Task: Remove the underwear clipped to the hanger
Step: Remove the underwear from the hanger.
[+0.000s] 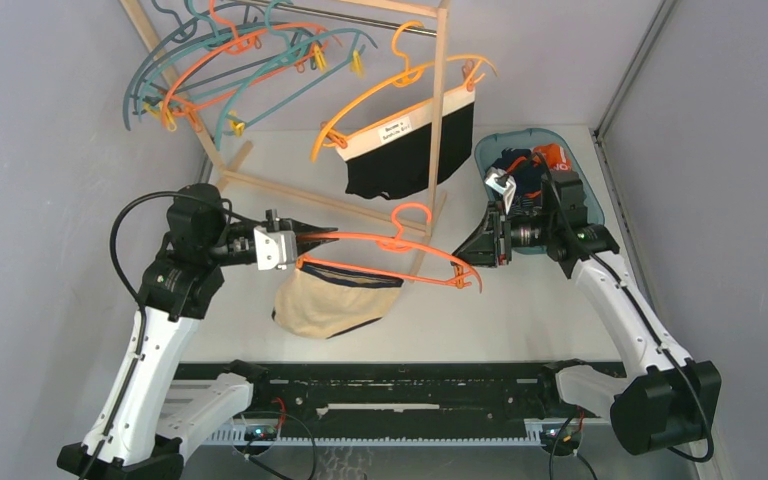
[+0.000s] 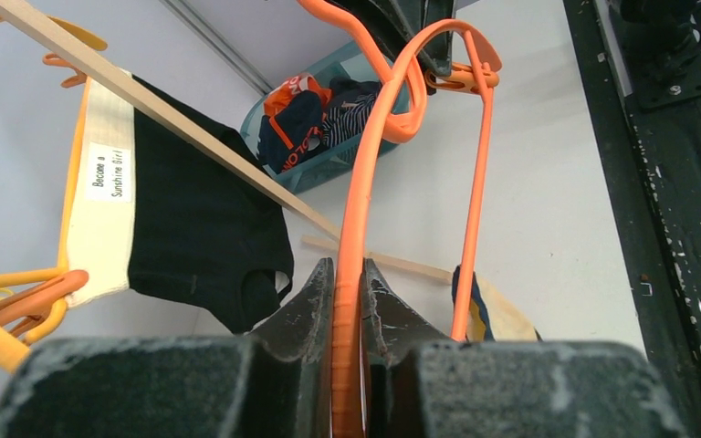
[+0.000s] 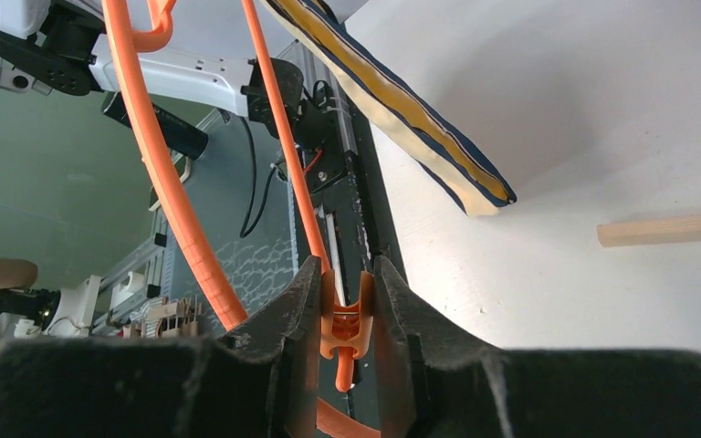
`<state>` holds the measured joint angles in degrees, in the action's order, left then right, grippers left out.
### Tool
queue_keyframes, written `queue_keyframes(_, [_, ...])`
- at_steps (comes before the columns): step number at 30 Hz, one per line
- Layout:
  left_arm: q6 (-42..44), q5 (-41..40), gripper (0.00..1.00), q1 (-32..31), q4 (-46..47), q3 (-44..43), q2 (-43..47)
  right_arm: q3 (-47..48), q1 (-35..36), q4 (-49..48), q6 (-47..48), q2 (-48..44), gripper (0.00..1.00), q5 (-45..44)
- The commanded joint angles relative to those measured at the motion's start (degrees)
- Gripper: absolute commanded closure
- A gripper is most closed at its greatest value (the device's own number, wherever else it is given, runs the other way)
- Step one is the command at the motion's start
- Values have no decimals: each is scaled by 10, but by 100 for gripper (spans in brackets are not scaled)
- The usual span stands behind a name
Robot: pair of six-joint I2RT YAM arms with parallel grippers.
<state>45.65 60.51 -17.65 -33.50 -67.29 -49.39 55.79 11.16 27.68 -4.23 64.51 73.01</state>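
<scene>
The orange hanger [image 1: 397, 242] and its beige briefs [image 1: 335, 305] span the gap between my left claw [image 1: 305, 238] and right claw [image 1: 463, 266]. Bare worktop [image 1: 530, 320] lies open by my right arm. Behind, the wooden rack [image 1: 438, 120] and black briefs [image 1: 400, 165] bar the way.

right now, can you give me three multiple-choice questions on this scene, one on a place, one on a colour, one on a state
1. Where on the table is the blue basket?
A. near left corner
B. far right corner
C. dead centre

2. What colour is the underwear hanging from the orange hanger held over the table?
A. beige
B. white
C. red

3. How is the right gripper?
A. wide open
B. shut on cloth
C. shut on the hanger's clip

Answers:
1. B, the top view shows the basket at the far right.
2. A, the cloth is pale tan with a dark edge.
3. C, the right wrist view shows the gripper squeezing the orange clip.
</scene>
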Motion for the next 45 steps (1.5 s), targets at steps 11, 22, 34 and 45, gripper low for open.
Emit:
queue_keyframes(11, [-35,-58,100,-3,82,-4,18,2,5,2,27,5,98,75])
queue_keyframes(22, [-44,-59,100,-3,89,5,23,3,-28,-36,-11,-15,66,66])
queue_keyframes(34, [-46,-45,100,-2,89,21,24,50,-70,-32,-20,-21,25,45])
queue_keyframes(45, [-84,-38,100,-4,131,55,27,117,-104,8,65,-43,19,52])
